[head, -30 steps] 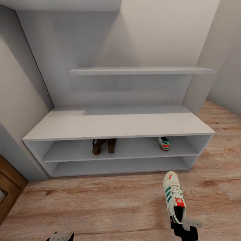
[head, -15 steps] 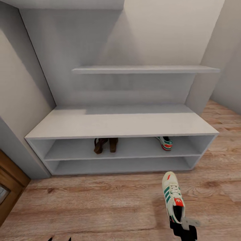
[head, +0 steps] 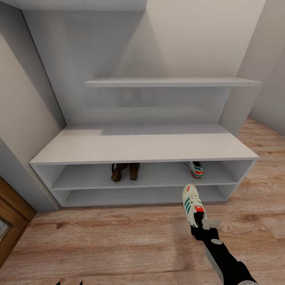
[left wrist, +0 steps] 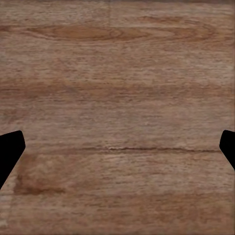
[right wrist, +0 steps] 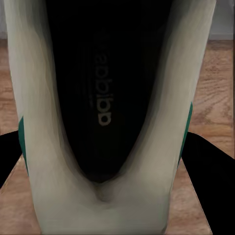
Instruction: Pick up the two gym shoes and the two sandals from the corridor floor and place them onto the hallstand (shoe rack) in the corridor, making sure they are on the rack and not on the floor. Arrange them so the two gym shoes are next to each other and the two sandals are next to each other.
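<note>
Gym shoe [head: 192, 204], clamped by the right gripper [head: 204, 225], has advanced toward the hallstand [head: 142, 148], probably bound beside its mate [head: 194, 169].

Pale grey-white walls [head: 190, 35] enclose the corner on three sides. The left wall [head: 19, 99] runs toward the viewer at an angle and ends in a grey projecting edge low down. Beside that edge, at floor level, stands a brown wooden panel [head: 10, 221], possibly a door or cabinet front; its type cannot be determined. On the right, a further wall section [head: 265, 71] angles away. A flat grey surface [head: 79, 4] overhangs along the top edge of the head view.
</note>
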Available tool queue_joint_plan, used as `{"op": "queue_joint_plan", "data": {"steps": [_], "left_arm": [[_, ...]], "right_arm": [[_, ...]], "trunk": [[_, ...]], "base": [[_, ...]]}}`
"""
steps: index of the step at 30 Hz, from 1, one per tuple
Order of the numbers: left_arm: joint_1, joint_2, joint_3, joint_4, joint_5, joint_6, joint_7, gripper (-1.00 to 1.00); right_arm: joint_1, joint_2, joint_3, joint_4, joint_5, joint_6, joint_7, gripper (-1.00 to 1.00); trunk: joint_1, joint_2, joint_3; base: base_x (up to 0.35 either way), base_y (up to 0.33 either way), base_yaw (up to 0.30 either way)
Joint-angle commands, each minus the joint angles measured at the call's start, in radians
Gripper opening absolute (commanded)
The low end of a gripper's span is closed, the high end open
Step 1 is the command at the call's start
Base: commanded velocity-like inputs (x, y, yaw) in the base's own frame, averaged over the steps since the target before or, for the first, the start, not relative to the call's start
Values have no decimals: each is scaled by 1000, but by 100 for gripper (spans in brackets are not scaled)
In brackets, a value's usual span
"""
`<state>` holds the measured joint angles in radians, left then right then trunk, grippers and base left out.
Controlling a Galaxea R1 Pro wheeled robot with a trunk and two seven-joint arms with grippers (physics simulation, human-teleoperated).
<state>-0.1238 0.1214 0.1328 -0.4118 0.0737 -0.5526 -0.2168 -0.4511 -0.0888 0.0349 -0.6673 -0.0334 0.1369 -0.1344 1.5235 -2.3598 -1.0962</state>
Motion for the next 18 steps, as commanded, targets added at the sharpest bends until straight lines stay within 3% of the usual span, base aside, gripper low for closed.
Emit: {"op": "queue_joint_plan", "data": {"steps": [1,10,15,18], "left_arm": [[0,0,4,1,8,-1,-10,100],[0,1,4,1,8,-2,-10,100],[0,0,1,1,4,-5,-17,100],[0,-3,-2,1,-1,-5,-20,100]], "right_arm": [[0,-1,3,-21,-5,22,-7,-100],[-7,6,3,-53,-5,91,-7,-100],[-15,41,3,-55,-4,98,-9,-100],[-16,48,3,-54,-4,99,-9,-100]], "trunk": [[0,0,-1],[0,0,-1],[0,0,-1],[0,0,-1]], "base": [[0,0,0],[0,0,0],[0,0,0],[0,0,0]]}}
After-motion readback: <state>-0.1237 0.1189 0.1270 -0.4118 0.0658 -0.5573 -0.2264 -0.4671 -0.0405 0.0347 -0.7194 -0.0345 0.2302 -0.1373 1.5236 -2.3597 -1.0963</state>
